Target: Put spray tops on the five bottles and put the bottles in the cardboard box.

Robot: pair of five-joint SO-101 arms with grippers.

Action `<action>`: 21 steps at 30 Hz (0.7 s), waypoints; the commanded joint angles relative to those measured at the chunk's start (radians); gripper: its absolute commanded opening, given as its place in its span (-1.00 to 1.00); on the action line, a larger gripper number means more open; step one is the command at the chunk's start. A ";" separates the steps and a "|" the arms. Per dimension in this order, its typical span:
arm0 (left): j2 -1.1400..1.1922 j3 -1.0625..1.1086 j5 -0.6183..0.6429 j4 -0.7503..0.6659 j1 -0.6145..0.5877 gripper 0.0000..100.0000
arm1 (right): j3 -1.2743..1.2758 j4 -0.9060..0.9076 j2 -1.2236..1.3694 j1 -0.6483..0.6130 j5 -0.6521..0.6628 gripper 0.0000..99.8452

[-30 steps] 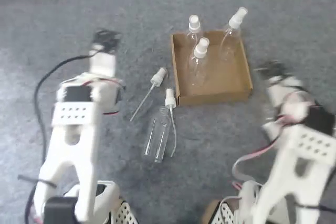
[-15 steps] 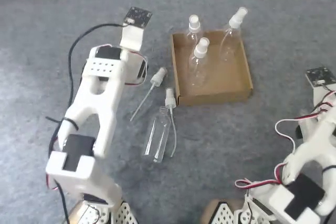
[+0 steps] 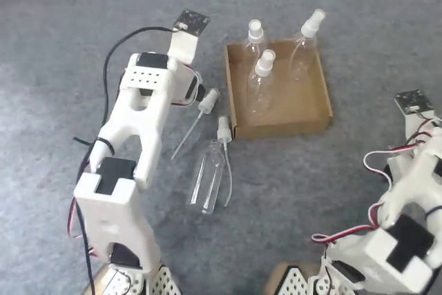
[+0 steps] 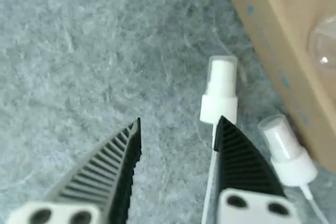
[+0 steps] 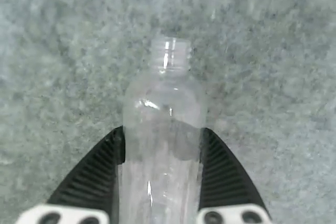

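- Risk, left side: the left tool (image 4: 178, 123) hangs with its jaws wide apart and nothing between them. One jaw sits almost against a loose spray top (image 4: 219, 97) lying just left of the cardboard box (image 3: 278, 129). I judge that a straight descent could land that jaw on the cap and flick it away, or pinch the thin dip tube instead of the collar.
- Risk, crowding: a second spray top (image 4: 283, 148) lies close by, near the box's front left corner. A wide closing stroke could catch both.
- Risk, right side: the right tool (image 5: 163, 130) is closed around the body of an open-necked bottle (image 5: 164, 114). The clear plastic looks slick, so it may twist or slip when a top is pressed in.
- Pose: the left arm (image 3: 148, 108) is stretched forward over the tabletop (image 3: 62, 67), wrist tipped down beside the box's left wall. The right arm (image 3: 414, 191) is folded back, well apart to the box's right.
- Stock: three topped bottles (image 3: 259, 81) are in the box. A lying bottle (image 3: 207, 181), apparently untopped, rests in front of it.
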 commanded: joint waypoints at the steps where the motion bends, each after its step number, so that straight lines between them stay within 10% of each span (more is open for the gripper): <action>1: -0.018 -0.058 0.006 0.005 0.026 -0.57 | -0.069 -0.050 0.030 -0.008 0.009 -0.99; 21: 0.150 -0.059 0.014 -0.127 0.020 -0.70 | -0.061 -0.058 0.074 -0.008 0.011 -0.99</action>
